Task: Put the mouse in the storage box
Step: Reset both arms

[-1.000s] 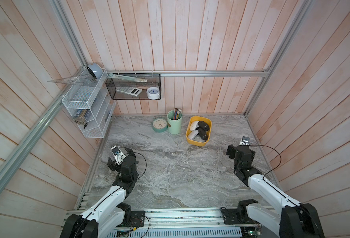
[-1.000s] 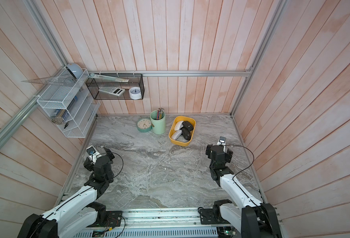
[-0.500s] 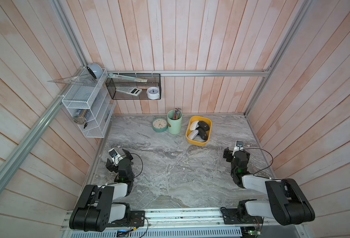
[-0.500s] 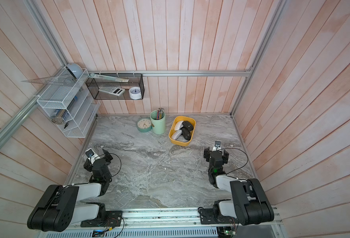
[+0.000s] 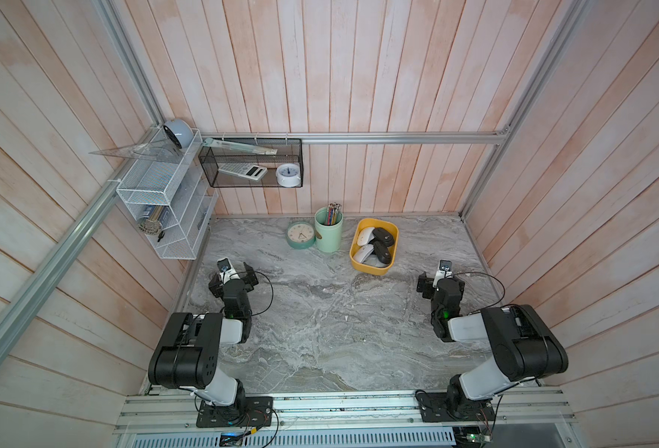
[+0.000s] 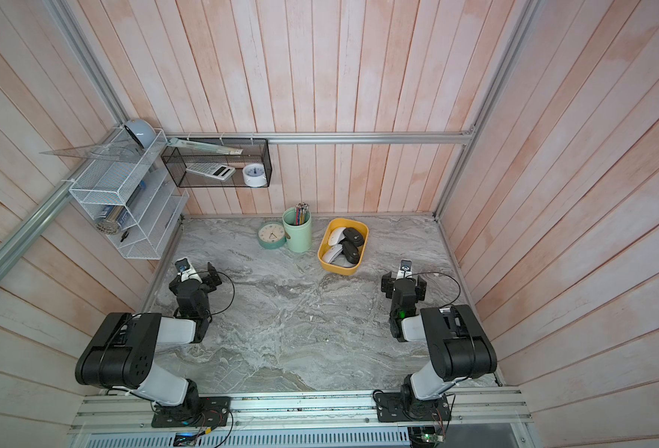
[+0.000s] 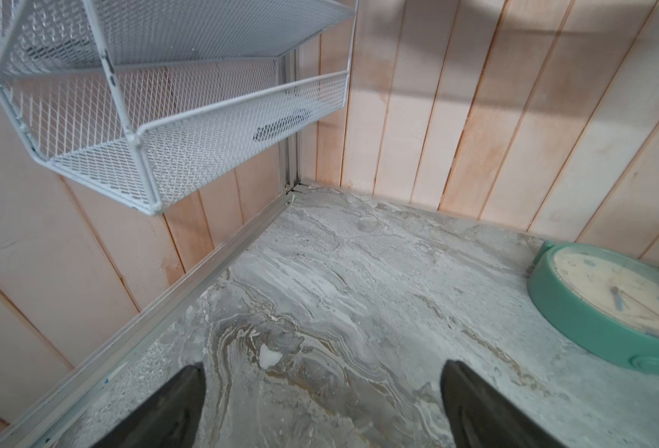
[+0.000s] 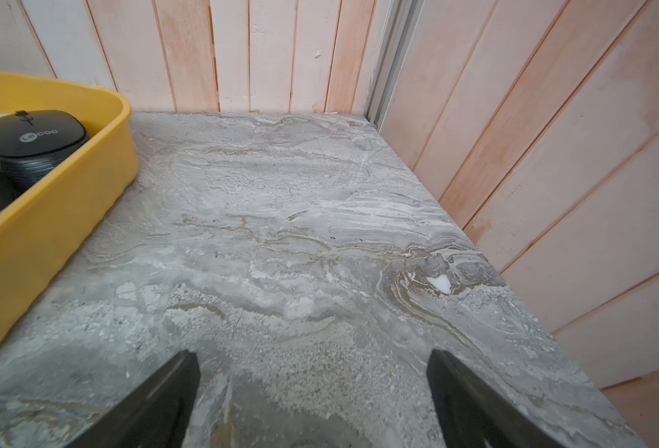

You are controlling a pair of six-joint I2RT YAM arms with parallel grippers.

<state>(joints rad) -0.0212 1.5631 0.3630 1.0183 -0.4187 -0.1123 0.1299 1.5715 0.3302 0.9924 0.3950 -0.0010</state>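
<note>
Judging from both top views, the task looks as good as done: the storage box sits at the back of the marble table and holds four mice, a white mouse and a black mouse at its far end, with another black mouse and another white mouse nearer the arms. No mouse lies on the table outside the storage box. The left gripper and the right gripper are low over the table, each well apart from the storage box and on opposite sides of it, jaws spread wide and empty. A pencil cup stands just beside the storage box, and a green clock lies to the left of the cup. In the left wrist view, the left gripper shows two dark fingertips far apart with bare marble between them; the green clock and a white wire rack are visible, but not the storage box. In the right wrist view, the right gripper is equally wide and carries nothing; the storage box is near it, with a black mouse resting inside against its wall. As I read it, no grasp remains, so the next move calls only for checking that nothing was missed and keeping both arms clear of the storage box.
</note>
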